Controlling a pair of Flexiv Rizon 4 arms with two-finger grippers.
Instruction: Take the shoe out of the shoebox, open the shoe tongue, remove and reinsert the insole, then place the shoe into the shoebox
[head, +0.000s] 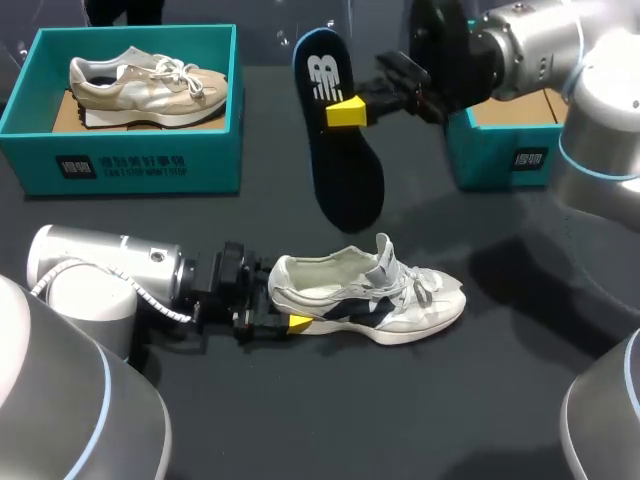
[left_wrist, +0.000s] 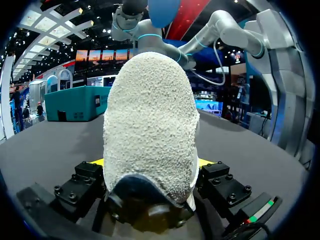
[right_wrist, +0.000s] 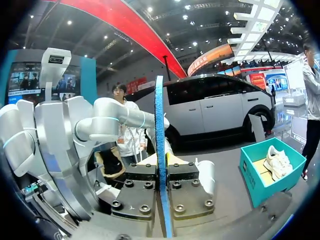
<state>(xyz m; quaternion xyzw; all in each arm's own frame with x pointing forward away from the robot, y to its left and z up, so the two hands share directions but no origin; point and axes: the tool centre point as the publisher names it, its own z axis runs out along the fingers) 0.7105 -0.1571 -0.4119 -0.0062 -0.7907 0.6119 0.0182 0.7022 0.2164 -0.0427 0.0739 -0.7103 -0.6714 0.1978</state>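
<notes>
Shoe (head: 370, 300) (left_wrist: 150, 145): 1 white and grey trainer with a dark side panel. It stands on its sole on the dark worktop (head: 400, 430), near the front middle. Toe points right, heel toward the left arm (head: 100, 275). Tongue stands up above loose laces, and the opening shows pale inside.

Left jaws: level with the worktop, clamped on the heel from 2 sides. The head view shows 1 yellow fingertip (head: 299, 323) against the sole's near edge. In the left wrist view the fuzzy heel fills the gap, with a yellow tip at each flank.

Insole (head: 335, 130) (right_wrist: 160, 150): 1 dark piece with a blue rim and a white mark. It is held in the air beyond the shoe, well apart from it, tilted, with the narrower marked end uppermost.

Right jaws: closed on the insole, on the right arm (head: 540, 45), which comes in from the far right. 1 yellow fingertip (head: 346, 112) lies on the marked face. The right wrist view has the insole edge-on, pinched between both fingers.

Far-left shoebox (head: 130, 165) (right_wrist: 260, 185): teal, open, at the worktop's far left.

Second shoe (head: 150, 85) (right_wrist: 276, 161): beige, resting on brown card inside the far-left shoebox.

Far-right shoebox (head: 500, 155): teal, partly hidden behind the right arm, brown card showing inside.
</notes>
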